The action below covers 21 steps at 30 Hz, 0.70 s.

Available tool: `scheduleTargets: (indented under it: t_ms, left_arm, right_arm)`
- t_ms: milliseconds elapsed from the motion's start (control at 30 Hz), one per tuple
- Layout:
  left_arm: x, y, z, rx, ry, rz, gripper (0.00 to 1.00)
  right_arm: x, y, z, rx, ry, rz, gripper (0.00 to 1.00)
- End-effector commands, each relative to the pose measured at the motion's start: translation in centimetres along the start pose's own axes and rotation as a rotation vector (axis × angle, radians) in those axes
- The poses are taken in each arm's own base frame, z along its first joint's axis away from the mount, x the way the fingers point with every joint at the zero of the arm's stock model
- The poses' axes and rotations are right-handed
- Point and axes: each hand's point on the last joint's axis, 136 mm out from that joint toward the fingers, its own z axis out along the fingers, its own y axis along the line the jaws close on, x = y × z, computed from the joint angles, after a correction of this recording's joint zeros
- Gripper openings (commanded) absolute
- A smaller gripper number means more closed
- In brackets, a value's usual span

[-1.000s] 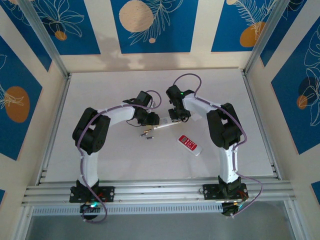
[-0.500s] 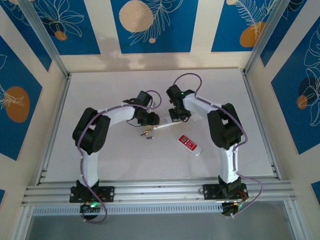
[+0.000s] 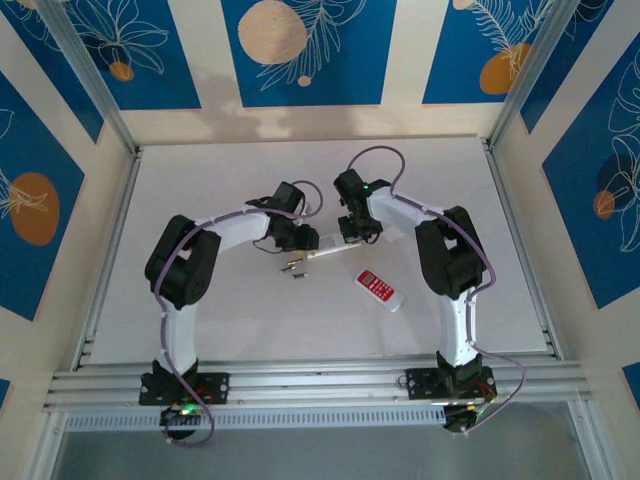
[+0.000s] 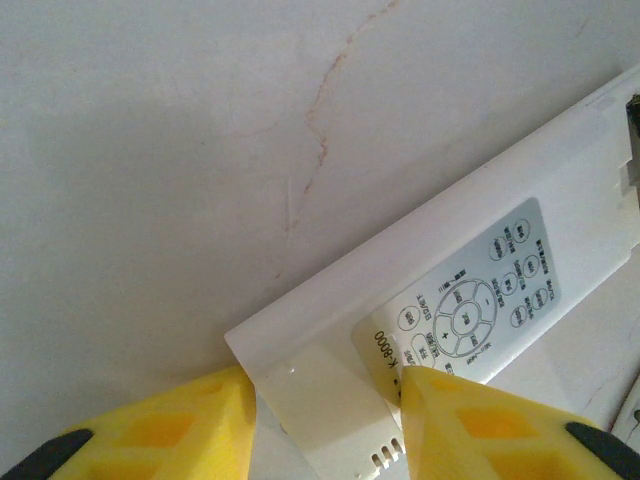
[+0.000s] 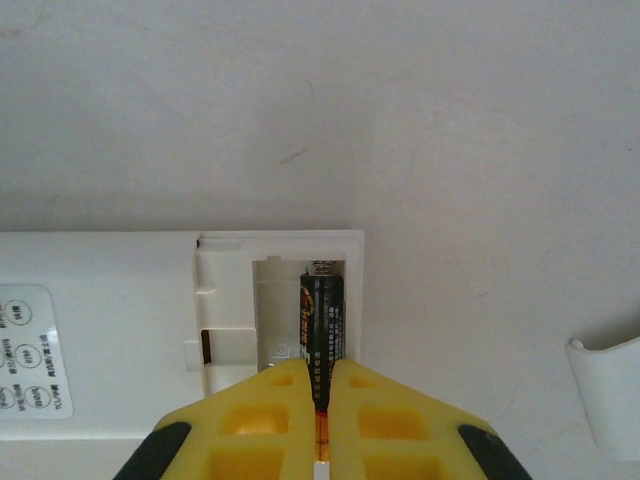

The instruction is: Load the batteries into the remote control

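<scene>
A white table [image 3: 230, 180] carries two remotes. The long white plastic remote control [image 3: 325, 251] lies between the arms. A shorter red-and-white remote [image 3: 380, 289] lies at 5 o'clock from it, apart.

The left gripper [image 4: 328, 392] is clamped across one end of the long white plastic remote control [image 4: 480, 250], a yellow finger [image 4: 200, 420] against each side. A grey sticker [image 4: 470, 300] there draws the keypad. Its code looks like K-8000, the rest too small to read.

At the other end, the open battery compartment [image 5: 275, 300] holds one black cylindrical battery [image 5: 322, 315] in its 3 o'clock bay. The right gripper [image 5: 318, 385] is pinched on the battery's near end; the orange lettering is unreadable. A curved white plastic piece [image 5: 608, 385] lies at 3 o'clock.

Three tiny loose cylinders [image 3: 294, 267] lie on the table at 7 o'clock from the left gripper [image 3: 290, 238].
</scene>
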Motion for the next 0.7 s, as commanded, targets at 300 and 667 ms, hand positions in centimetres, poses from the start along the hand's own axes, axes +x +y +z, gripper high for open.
scheduleTargets:
  t_ms: [300,667]
  left_arm:
    - [1.3,2.5,1.4,-0.085,0.056,-0.004,0.42]
    - [1.8,3.0,1.5,-0.095,0.068,0.005,0.42]
  right_arm:
    - [-2.0,-0.7,2.2,0.042,-0.087,-0.074,0.09]
    - [-0.1,-0.7,4.5,0.097,-0.229,-0.04,0.1]
